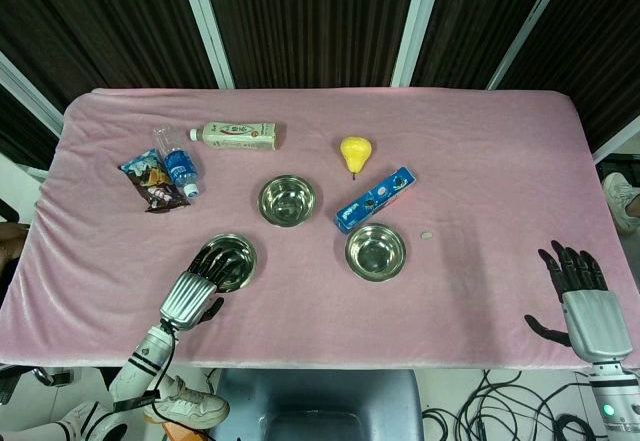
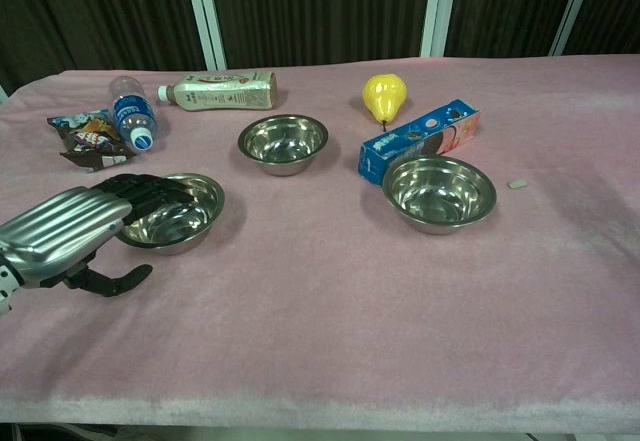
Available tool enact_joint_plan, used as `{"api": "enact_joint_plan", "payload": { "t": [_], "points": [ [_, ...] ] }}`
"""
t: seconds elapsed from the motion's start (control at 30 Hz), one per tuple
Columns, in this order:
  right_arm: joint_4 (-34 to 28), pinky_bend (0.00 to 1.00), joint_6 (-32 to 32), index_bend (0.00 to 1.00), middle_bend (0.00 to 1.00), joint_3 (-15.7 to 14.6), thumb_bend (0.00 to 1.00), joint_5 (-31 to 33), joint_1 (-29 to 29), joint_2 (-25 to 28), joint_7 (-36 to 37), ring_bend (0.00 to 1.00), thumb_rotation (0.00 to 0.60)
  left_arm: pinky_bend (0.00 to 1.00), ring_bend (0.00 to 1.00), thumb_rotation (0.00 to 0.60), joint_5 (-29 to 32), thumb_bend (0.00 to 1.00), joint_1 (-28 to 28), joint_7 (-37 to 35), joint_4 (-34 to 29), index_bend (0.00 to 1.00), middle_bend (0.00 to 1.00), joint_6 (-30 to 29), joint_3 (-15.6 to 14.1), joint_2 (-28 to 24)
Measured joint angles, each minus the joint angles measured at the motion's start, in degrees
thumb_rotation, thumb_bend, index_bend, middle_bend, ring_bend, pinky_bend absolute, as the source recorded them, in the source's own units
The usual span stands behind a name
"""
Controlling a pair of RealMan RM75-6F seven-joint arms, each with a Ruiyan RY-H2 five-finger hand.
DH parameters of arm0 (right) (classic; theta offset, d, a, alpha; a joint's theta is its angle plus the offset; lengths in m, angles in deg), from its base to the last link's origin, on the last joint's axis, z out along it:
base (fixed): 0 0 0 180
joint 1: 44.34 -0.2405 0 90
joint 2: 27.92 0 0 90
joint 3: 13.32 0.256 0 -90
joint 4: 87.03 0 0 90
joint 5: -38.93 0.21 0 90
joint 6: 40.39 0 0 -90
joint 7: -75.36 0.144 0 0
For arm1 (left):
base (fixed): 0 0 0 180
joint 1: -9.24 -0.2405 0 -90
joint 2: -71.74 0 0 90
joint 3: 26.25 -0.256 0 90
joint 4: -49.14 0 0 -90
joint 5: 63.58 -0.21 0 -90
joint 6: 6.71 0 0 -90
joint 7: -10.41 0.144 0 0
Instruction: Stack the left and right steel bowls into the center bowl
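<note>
My left hand [image 2: 75, 226] lies spread over the near rim of the left bowl [image 2: 178, 211], gripping nothing yet; I should pinch that thin, slick steel rim firmly before lifting toward the center bowl [image 1: 287, 200] farther back, while my right hand [image 1: 580, 286] waits open above soft pink cloth [image 1: 470, 141]

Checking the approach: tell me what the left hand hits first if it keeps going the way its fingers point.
The left bowl: the left hand already has fingertips past its near rim, though actual contact is unclear.
</note>
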Motion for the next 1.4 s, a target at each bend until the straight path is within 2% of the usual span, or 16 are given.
{"api": "enact_joint_plan", "payload": {
  "t": [0.2,0.33,0.53,0.7,0.9,1.13,1.27,1.4],
  "points": [
    [-0.2,0.00,-0.3,0.00,0.00,0.0,0.29,-0.2,0.2,0.0,0.0,0.00,0.600,0.06,0.00,0.600,-0.1,0.40,-0.1,-0.6,0.4,0.19,0.05,-0.4,0.0,0.0],
    [-0.2,0.00,0.2,0.00,0.00,-0.2,0.29,-0.5,0.0,0.1,-0.1,0.00,0.600,0.06,0.00,0.600,0.0,0.40,0.1,-0.7,1.2,0.27,0.05,0.0,0.0,0.5],
    [-0.2,0.00,-0.3,0.00,0.00,-0.1,0.29,-0.3,0.3,0.5,0.8,0.00,0.600,0.06,0.00,0.600,0.1,0.42,0.6,-2.1,3.2,0.48,0.09,0.5,0.3,1.8],
    [-0.1,0.00,-0.7,0.00,0.00,-0.1,0.29,-0.4,0.6,0.8,1.5,0.00,0.600,0.06,0.01,0.600,0.1,0.45,0.7,-3.4,6.9,0.66,0.17,-1.0,1.1,4.5],
    [-0.1,0.00,-0.6,0.00,0.00,-0.2,0.29,-0.7,0.7,1.0,1.7,0.00,0.600,0.06,0.02,0.600,-1.1,0.46,0.7,-5.9,10.7,0.69,0.19,-5.3,1.9,7.0],
    [-0.5,0.00,-0.4,0.00,0.00,-0.2,0.29,-0.5,0.6,1.2,2.8,0.00,0.600,0.06,0.02,0.600,-3.5,0.45,1.3,-9.1,11.0,0.69,0.21,-12.1,3.6,7.9],
    [-1.6,0.00,-0.7,0.00,0.00,0.1,0.28,0.0,0.9,2.1,6.3,0.00,0.600,0.06,0.02,0.600,-4.9,0.43,3.1,-5.4,9.2,0.69,0.21,-12.9,4.7,7.6],
    [-1.8,0.00,-3.1,0.00,0.00,0.7,0.28,0.0,1.9,3.6,11.1,0.00,0.600,0.06,0.02,0.600,-5.8,0.43,6.4,-0.3,5.2,0.69,0.21,-10.9,5.8,6.9]
  ]
}}
